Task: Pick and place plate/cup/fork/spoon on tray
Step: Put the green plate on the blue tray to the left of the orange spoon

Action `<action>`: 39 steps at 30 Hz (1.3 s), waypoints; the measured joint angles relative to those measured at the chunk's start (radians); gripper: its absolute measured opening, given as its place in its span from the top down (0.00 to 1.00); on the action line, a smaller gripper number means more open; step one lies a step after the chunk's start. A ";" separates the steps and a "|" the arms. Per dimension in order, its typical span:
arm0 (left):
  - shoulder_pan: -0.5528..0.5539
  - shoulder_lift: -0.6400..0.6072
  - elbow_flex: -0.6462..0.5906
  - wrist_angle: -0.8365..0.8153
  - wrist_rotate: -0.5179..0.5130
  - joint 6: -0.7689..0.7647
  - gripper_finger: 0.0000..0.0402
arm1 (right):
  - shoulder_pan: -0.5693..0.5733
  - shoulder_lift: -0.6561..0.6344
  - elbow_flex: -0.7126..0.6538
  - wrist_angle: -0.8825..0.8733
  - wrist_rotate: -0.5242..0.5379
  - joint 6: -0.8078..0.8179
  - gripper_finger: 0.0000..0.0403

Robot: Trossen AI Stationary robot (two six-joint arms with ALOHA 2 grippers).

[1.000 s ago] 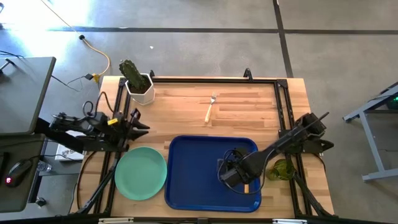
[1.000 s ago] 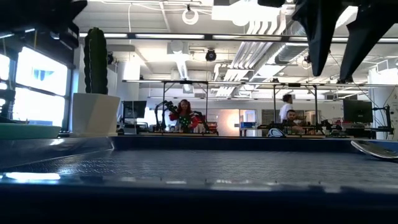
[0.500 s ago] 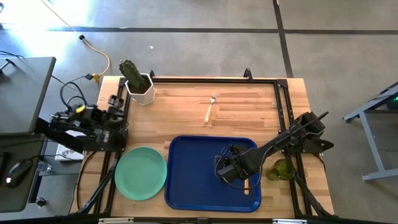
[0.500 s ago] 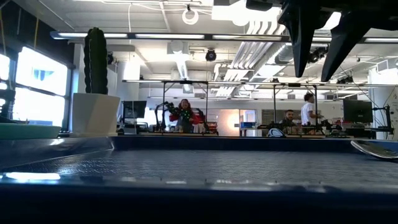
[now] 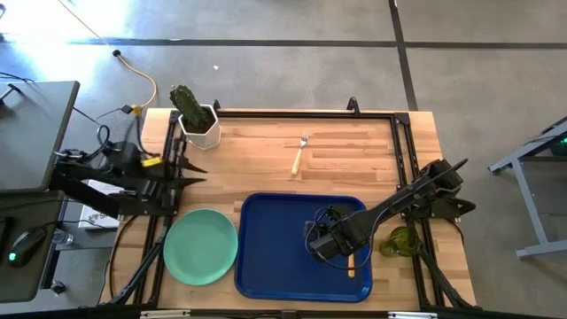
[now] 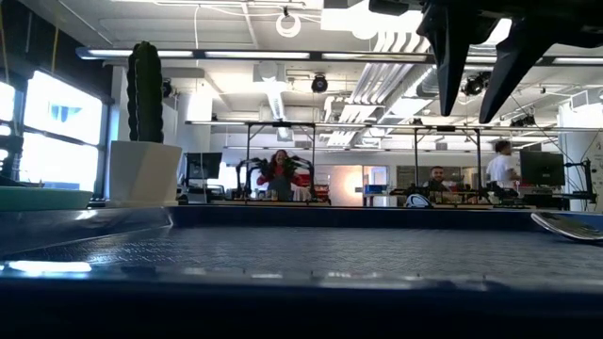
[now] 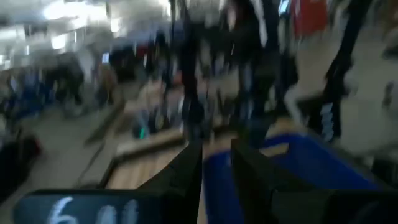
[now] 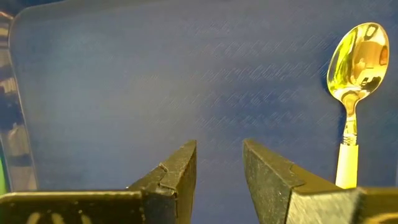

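On the wooden bench (image 5: 266, 159), the blue tray (image 5: 275, 248) serves as the collection point, and only the spoon (image 8: 354, 74) lies in it so far, near its right edge. The mint-green plate (image 5: 200, 246) sits just left of the tray, apparently next in line. The right claw (image 5: 321, 245) hangs over the tray's floor beside the spoon, its prongs spread and empty (a pose that suggests the spoon has just been set down). The left claw (image 5: 190, 170) is rising beyond the plate, well left of the tray, prongs slightly parted around nothing. The green cup (image 5: 403, 241) stands just right of the tray; the fork (image 5: 299, 154) lies beyond its far rim.
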 joint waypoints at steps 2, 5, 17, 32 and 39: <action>0.000 0.034 0.044 -0.081 -0.028 -0.008 0.81 | 0.000 0.000 0.000 0.001 0.000 -0.009 0.70; 0.000 0.080 0.096 -0.148 -0.049 -0.049 0.77 | 0.000 0.000 0.000 0.001 0.000 -0.031 0.70; 0.000 0.231 0.168 -0.435 -0.016 -0.332 0.62 | -0.016 -0.010 0.000 0.000 -0.002 -0.172 0.70; 0.000 0.366 0.166 -0.680 0.111 -0.439 0.64 | -0.130 -0.133 0.000 0.009 0.029 -0.440 0.70; 0.000 0.446 0.166 -0.688 0.114 -0.423 0.64 | -0.177 -0.179 0.000 0.039 0.030 -0.559 0.70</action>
